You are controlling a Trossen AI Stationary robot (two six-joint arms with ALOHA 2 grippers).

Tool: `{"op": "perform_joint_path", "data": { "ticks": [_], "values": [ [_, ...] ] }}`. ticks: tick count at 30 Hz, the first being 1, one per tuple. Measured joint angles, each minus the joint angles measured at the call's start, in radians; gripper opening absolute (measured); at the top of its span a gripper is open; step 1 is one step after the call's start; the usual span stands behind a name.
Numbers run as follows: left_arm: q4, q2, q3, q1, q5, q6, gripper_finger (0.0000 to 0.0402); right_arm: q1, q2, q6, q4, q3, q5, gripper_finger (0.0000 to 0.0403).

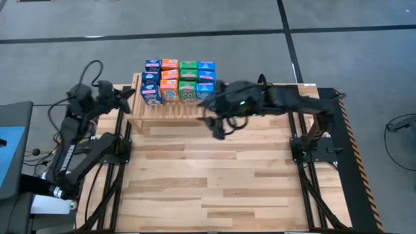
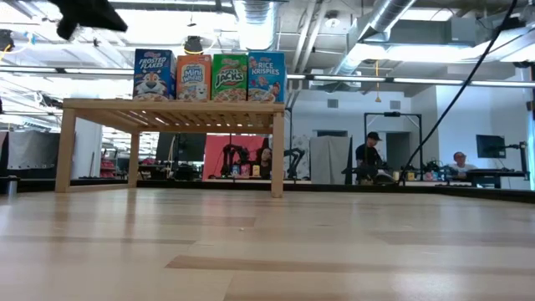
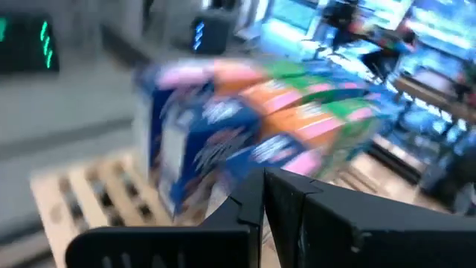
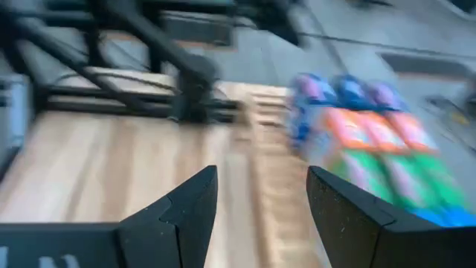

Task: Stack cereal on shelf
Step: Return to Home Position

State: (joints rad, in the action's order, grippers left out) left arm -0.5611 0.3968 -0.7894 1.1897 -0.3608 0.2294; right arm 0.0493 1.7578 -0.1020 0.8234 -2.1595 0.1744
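High view: we see the cereal [image 1: 179, 81] packed on the shelf [image 1: 166, 112] at the counter's [image 1: 214, 188] 11 o'clock; left claw [image 3: 264, 179], at its 9 o'clock, is closed, empty; right claw [image 4: 261, 179], at 12 o'clock, gapes empty.

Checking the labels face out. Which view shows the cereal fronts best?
The low view: four cereal fronts stand head-on on the shelf. The high view shows only box tops; both wrist views see them obliquely, print unreadable.
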Motion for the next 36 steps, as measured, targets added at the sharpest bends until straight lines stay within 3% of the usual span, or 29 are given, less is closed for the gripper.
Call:
{"op": "perform_joint_path", "data": {
  "ticks": [2, 5, 9, 12, 15, 19, 22, 24, 28, 31, 36],
  "values": [
    [-0.046, -0.005, -0.060, 0.000, -0.009, -0.083, 0.0000, 0.001, -0.027, 0.010, 0.108, -0.044, 0.076, 0.0233],
    [-0.105, -0.008, -0.145, 0.000, 0.007, -0.035, 0.0000, -0.004, -0.110, -0.006, 0.099, -0.044, 0.194, 0.0233],
    [-0.134, -0.066, -0.196, -0.005, -0.136, -0.211, 0.0000, -0.037, -0.308, -0.022, 0.081, 0.049, 0.211, 0.0233],
    [-0.212, -0.138, -0.186, -0.004, -0.138, -0.214, 0.0000, -0.054, -0.480, 0.020, 0.025, 0.230, 0.200, 0.0233],
    [-0.283, -0.242, -0.135, -0.012, -0.126, -0.159, 0.0000, -0.052, -0.654, 0.048, -0.151, 0.494, 0.197, 0.0233],
    [-0.218, -0.397, -0.002, -0.026, -0.289, -0.070, 0.0000, -0.026, -0.861, 0.081, -0.408, 0.858, 0.202, 0.0233],
    [-0.203, -0.367, 0.064, -0.032, -0.376, -0.001, 0.0000, -0.022, -0.997, 0.142, -0.577, 1.094, 0.226, 0.0233],
    [-0.128, -0.348, 0.116, -0.039, -0.383, 0.004, 0.0000, -0.023, -1.072, 0.183, -0.666, 1.216, 0.230, 0.0233],
    [0.052, -0.374, 0.275, -0.039, -0.450, 0.131, 0.0000, -0.004, -1.197, 0.278, -0.758, 1.424, 0.253, 0.0233],
    [0.149, -0.394, 0.341, -0.059, -0.506, 0.186, 0.0000, 0.039, -1.270, 0.356, -0.814, 1.567, 0.336, 0.0233],
    [0.216, -0.397, 0.357, -0.132, -0.476, 0.210, 0.0000, 0.136, -1.340, 0.362, -0.986, 1.757, 0.406, 0.0233]
  ]
}}
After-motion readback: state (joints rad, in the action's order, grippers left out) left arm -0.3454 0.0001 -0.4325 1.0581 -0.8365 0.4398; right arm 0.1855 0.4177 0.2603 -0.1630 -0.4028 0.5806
